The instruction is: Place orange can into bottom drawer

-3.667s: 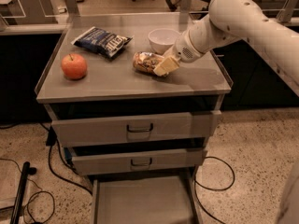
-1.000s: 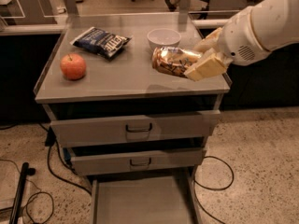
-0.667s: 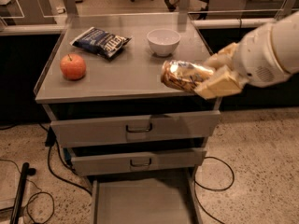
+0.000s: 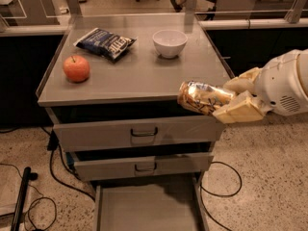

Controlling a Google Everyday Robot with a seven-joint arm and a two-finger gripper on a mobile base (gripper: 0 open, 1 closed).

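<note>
My gripper (image 4: 232, 100) is at the right, just off the cabinet's front right corner, shut on the orange can (image 4: 203, 97). The can lies on its side in the air, orange-brown and cream with a shiny end pointing left. It hangs in front of the cabinet top's front edge, above the drawers. The bottom drawer (image 4: 149, 208) is pulled open at the bottom of the view, a wide grey tray with nothing in it that I can see. The can is well above it and to its right.
On the grey cabinet top (image 4: 134, 76) stand an orange-red apple (image 4: 76, 68) at the left, a dark blue chip bag (image 4: 105, 42) and a white bowl (image 4: 169, 43) at the back. Two upper drawers (image 4: 138, 131) are shut. Cables (image 4: 57, 177) lie on the floor.
My gripper lifted the can off the cabinet top and carried it toward the front right, past the top's front edge.
</note>
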